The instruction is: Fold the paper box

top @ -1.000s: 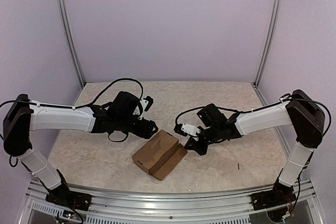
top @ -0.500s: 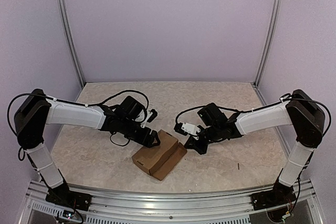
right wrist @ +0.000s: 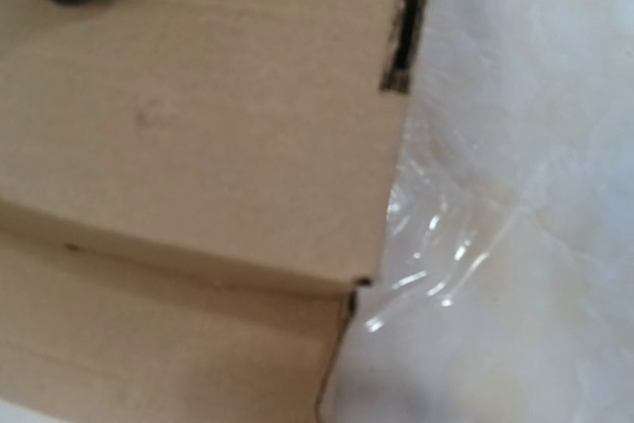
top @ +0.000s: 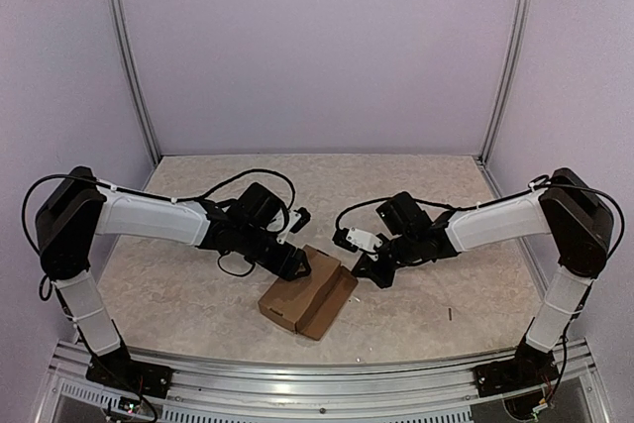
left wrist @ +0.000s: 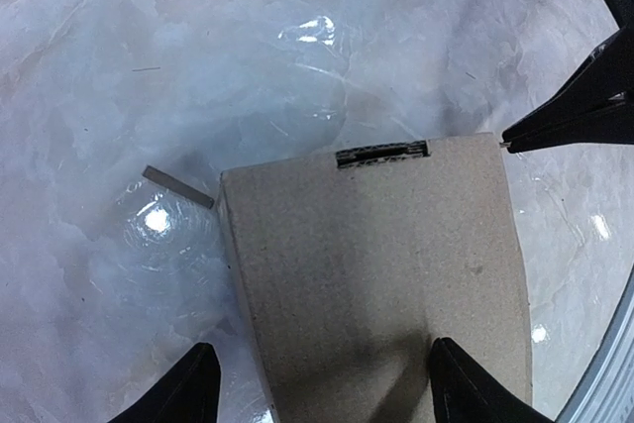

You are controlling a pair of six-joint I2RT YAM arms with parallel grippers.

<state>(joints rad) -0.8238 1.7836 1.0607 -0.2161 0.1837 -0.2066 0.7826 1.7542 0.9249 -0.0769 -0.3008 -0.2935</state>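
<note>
The paper box [top: 309, 296], plain brown cardboard folded into a low rectangular block, lies on the marbled table between the two arms. My left gripper [top: 295, 266] hangs open at the box's far-left end. In the left wrist view the box [left wrist: 376, 255] sits under this gripper [left wrist: 327, 388], one finger off its left edge and the other over its top. My right gripper [top: 374, 272] is shut and empty, its pointed tip [left wrist: 570, 121] just off the box's far-right corner. The right wrist view shows the box [right wrist: 198, 146] close up with a slot [right wrist: 404, 27], and the table beside it; its own fingers do not show.
A small grey strip [left wrist: 178, 186] lies on the table just left of the box. A dark speck [top: 449, 314] sits to the near right. The aluminium rail [top: 317, 369] runs along the near edge, and lilac walls close in the other sides.
My left arm has swung right and nearer, bringing its open gripper onto the box's far end. The box has shifted slightly to the right. The right arm has barely moved.
</note>
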